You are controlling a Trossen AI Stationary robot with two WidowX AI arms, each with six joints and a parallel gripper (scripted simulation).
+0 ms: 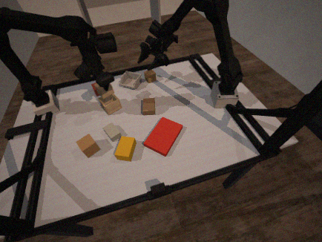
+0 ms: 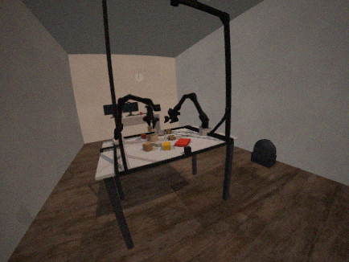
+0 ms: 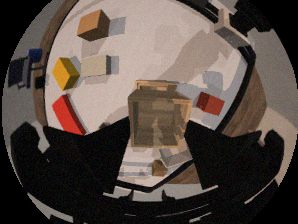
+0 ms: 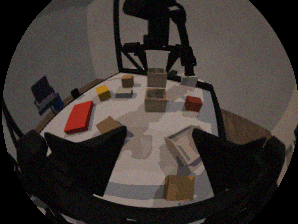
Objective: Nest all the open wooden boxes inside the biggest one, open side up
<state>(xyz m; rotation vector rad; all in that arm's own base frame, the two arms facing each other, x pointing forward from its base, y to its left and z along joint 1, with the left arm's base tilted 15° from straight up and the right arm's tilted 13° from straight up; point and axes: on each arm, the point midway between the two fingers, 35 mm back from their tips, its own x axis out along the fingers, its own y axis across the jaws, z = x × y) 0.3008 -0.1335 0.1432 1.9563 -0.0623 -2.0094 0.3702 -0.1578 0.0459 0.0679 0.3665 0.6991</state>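
My left gripper [image 1: 104, 82] [image 3: 157, 120] is shut on an open wooden box [image 3: 160, 135] [image 4: 157, 78], held above the table with its mouth up. Another open wooden box [image 1: 110, 105] [image 4: 156, 102] stands mouth up on the table; in the top view it is just in front of the held one. A brown wooden piece [image 1: 148, 106] [image 4: 108, 125] lies nearer the middle; no opening shows. My right gripper [image 4: 160, 131] is open and empty, raised over the back of the table. Whether anything lies inside the boxes is unclear.
A pale open tray [image 1: 130, 80] and a small brown block [image 1: 150, 76] [image 4: 178, 188] are at the back. A red block [image 3: 210, 103] is beside the held box. A tan block [image 1: 87, 145], pale block [image 1: 112, 131], yellow block [image 1: 125, 148] and red slab [image 1: 163, 136] lie in front.
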